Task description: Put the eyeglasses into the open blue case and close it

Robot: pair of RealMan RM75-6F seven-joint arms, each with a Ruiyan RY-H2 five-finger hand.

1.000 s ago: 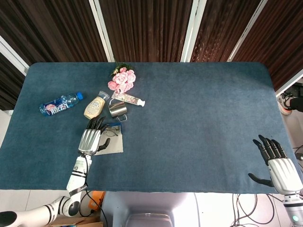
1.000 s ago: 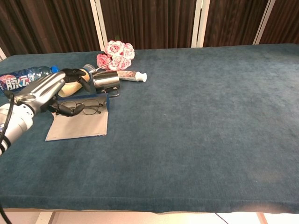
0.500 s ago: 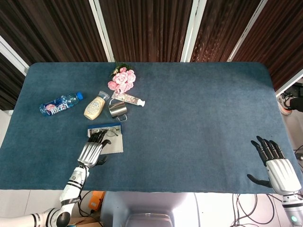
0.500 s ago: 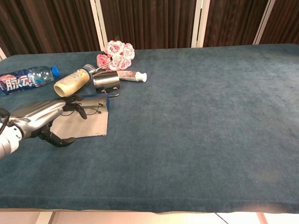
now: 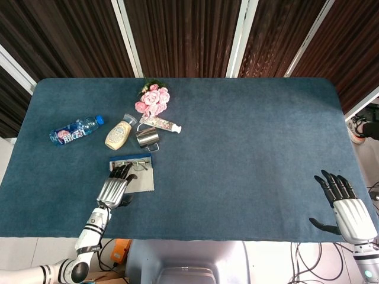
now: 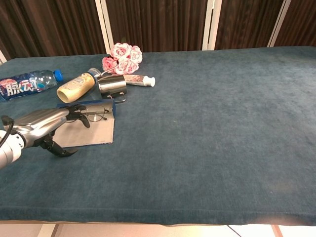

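Lying in open blue case (image 6: 89,134): eyeglasses (image 6: 94,114), lid flat.

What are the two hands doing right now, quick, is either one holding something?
Left hand: open, fingers stretched over the grey case flap, holding nothing.
Right hand: open, fingers spread, holding nothing.
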